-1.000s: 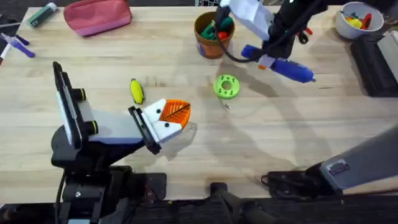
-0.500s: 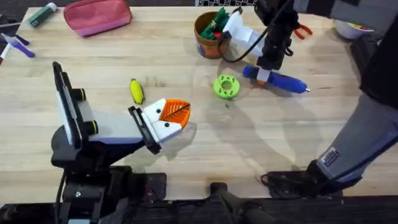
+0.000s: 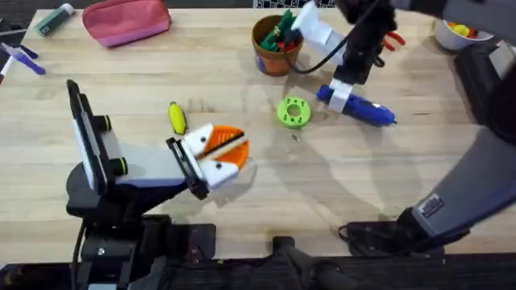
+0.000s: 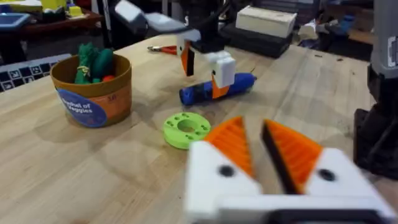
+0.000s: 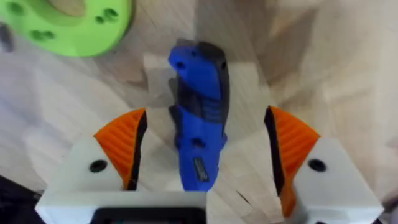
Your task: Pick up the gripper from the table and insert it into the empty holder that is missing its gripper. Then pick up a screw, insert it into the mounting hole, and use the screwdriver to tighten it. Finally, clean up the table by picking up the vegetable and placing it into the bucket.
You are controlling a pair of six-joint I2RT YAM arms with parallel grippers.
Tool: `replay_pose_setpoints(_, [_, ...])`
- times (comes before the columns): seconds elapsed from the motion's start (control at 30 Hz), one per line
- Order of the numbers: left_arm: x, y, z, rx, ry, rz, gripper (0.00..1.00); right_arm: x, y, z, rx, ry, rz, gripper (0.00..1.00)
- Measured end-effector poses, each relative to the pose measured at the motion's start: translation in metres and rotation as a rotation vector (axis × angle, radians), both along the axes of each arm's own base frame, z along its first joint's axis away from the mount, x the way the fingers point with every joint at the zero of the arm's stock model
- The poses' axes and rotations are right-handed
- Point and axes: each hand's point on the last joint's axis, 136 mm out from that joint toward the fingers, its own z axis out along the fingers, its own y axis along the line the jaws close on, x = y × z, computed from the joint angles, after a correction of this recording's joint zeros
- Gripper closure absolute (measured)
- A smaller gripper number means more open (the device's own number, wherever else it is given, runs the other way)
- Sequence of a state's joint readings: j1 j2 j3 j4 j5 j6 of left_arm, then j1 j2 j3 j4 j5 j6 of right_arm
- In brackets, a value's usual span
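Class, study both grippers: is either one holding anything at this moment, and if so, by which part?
Nothing is held. The right gripper is open, its pads either side of the screwdriver near its butt end, not touching it. The left gripper is open and empty.

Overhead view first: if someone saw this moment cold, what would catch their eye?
Probably the right claw poised over the blue screwdriver lying on the table right of the lime-green disc; the right wrist view shows its orange pads open, one on each side of the blue handle. Next, the left claw, white with orange tips, sits low near the front beside the yellow vegetable.
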State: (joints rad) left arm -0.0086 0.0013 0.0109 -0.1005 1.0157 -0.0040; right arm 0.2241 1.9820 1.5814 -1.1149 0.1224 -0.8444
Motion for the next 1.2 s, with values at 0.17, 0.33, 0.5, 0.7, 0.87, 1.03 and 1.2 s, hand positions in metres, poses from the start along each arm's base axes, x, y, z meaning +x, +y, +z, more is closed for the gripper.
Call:
replay_pose_setpoints(0.17, [0.000,0.000,0.000,-0.001,0.002,0.002,0.053,0.006,0.017,0.057,0.129,-0.167,-0.002,0.008])
replay_pose_setpoints(0.33, [0.000,0.000,0.000,-0.001,0.002,0.004,0.015,0.019,0.035,0.123,0.282,-0.396,-0.040,0.008])
replay_pose_setpoints(0.5, [0.005,0.003,0.003,-0.004,-0.010,0.033,0.014,0.035,0.053,0.181,0.468,-0.590,-0.166,0.008])
replay_pose_setpoints(0.7, [0.024,0.017,0.002,-0.046,0.058,0.173,0.015,0.025,0.057,0.216,0.602,-0.634,-0.352,0.008])
replay_pose_setpoints(0.87, [0.029,0.033,0.006,-0.009,0.141,0.295,0.015,0.002,0.051,0.226,0.631,-0.599,-0.466,0.008])
replay_pose_setpoints(1.03, [0.033,0.057,0.031,0.091,0.213,0.456,0.016,-0.026,0.044,0.227,0.619,-0.539,-0.548,0.008])
replay_pose_setpoints(1.2, [0.036,0.083,0.055,0.216,0.391,0.605,0.015,-0.047,0.039,0.215,0.578,-0.457,-0.600,0.008])
